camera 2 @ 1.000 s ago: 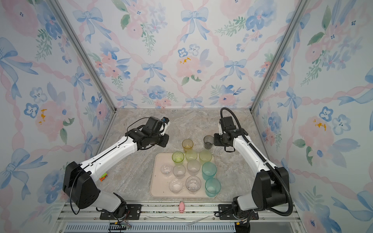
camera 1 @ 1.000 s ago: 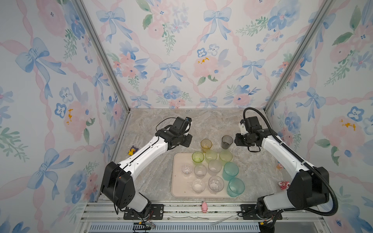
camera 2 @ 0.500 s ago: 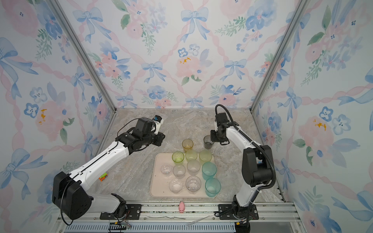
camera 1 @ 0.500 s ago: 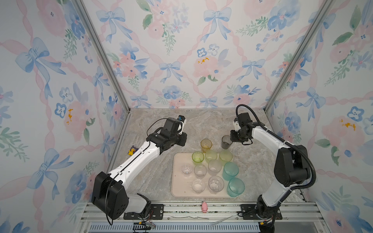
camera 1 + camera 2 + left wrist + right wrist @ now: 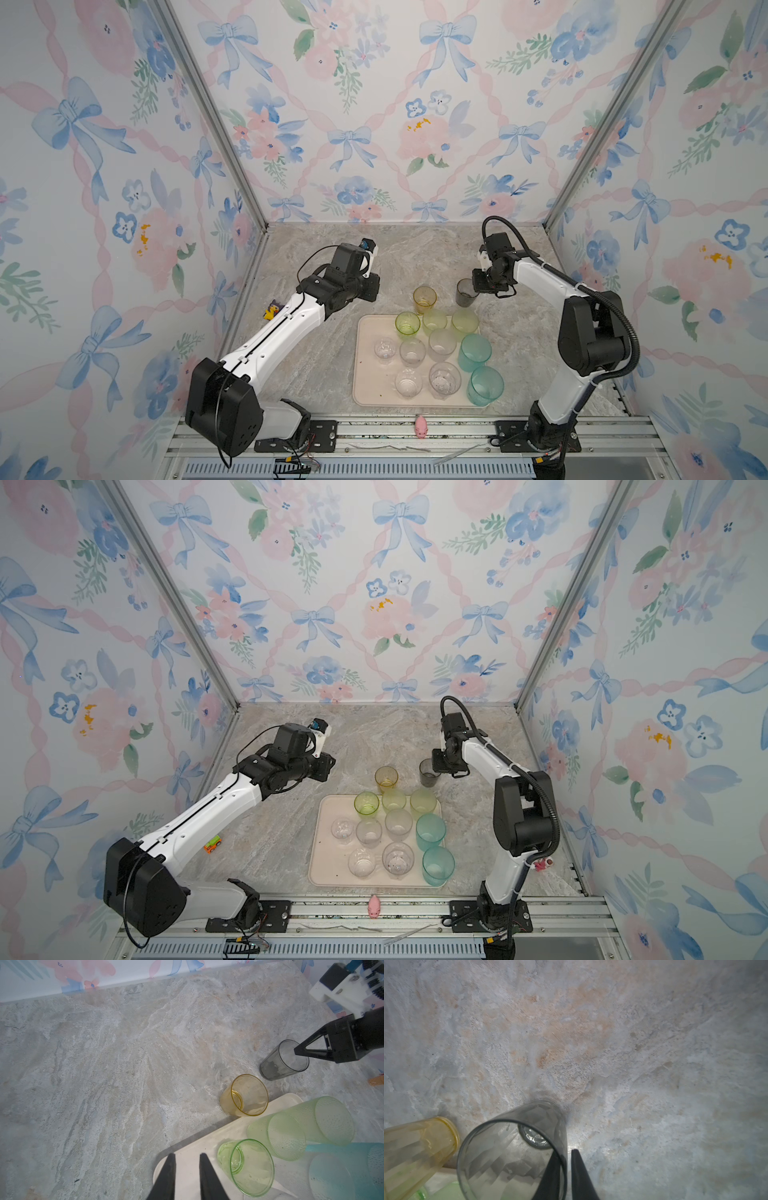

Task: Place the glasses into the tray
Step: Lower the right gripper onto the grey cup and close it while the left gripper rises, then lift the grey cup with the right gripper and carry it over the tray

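Right gripper point(image 5: 565, 1151) pinching grey glass point(image 5: 508, 1157), tray point(image 5: 374, 332) crowded

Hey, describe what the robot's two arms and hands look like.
Both the left arm and right arm have white links with chunky black joints and looping black cables. The left hand and right hand each end in two slim, tapered black fingers.

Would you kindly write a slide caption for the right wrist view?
Right gripper pinches the smoky grey glass by its wall, amber glass alongside.
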### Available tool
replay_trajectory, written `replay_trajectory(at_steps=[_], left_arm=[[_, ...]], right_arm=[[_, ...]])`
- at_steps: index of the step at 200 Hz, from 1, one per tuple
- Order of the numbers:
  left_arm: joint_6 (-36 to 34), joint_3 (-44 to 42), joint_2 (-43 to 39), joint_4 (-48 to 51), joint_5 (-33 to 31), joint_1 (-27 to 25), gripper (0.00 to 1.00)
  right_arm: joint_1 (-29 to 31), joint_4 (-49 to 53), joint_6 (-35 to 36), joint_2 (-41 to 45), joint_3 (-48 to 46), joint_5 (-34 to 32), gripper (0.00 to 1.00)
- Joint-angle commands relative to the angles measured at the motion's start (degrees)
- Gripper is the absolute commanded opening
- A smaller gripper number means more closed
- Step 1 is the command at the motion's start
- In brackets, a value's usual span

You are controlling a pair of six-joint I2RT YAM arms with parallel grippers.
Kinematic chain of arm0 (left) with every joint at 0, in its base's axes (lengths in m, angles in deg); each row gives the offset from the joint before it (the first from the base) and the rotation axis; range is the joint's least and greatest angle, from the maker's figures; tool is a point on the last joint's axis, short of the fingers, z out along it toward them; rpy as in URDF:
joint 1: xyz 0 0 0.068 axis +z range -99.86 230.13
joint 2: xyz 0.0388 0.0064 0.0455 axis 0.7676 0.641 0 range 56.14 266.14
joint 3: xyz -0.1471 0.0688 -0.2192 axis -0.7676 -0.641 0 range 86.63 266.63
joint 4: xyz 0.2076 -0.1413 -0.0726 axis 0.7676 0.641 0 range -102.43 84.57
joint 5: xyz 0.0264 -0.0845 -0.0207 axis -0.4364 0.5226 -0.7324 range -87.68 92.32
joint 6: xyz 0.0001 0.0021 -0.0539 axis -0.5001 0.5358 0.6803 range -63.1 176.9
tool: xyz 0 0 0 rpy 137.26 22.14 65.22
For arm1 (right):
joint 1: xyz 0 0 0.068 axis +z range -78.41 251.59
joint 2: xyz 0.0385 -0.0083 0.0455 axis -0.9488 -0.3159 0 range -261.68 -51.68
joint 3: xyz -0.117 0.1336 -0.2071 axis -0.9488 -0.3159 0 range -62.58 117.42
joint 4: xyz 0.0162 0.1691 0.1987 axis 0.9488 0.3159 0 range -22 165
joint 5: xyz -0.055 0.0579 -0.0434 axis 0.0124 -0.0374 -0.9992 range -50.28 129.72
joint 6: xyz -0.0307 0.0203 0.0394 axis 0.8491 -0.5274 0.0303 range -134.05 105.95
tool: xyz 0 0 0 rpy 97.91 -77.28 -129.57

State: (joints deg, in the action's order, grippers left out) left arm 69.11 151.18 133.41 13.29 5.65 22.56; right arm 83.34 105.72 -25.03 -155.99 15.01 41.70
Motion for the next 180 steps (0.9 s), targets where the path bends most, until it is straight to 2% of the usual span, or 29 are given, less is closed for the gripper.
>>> replay_trajectory(at_steps=[1, 27, 72, 128, 155, 180], left_arm=[[-0.52, -1.00, -1.25, -0.75, 0.97, 0.77, 0.23], [-0.52, -1.34, -1.61, -0.70, 0.98, 1.22, 0.23], [-0.44, -1.95, -1.95, -0.82, 1.28, 1.56, 0.23], [1.38, -6.21, -4.56, -5.40, 0.15, 1.89, 0.24], [2.80, -8.63, -6.00, -8.27, -0.36, 2.55, 0.24], [4.95, -10.60, -7.67, -10.44, -0.57, 4.66, 0.26]], right_arm=[[0.28, 0.55, 0.56, -1.63, 1.82, -1.03, 0.10], [0.29, 0.87, 0.87, -1.88, 2.35, -1.05, 0.00], [0.03, -0.99, 0.26, 2.37, 1.57, -1.76, 0.00], [-0.18, -2.09, 0.83, 15.48, 0.34, -2.37, 0.00], [3.22, -0.99, 3.13, 22.74, 0.73, -1.67, 0.00], [9.85, 1.22, 5.61, 28.80, 1.76, -1.06, 0.00]])
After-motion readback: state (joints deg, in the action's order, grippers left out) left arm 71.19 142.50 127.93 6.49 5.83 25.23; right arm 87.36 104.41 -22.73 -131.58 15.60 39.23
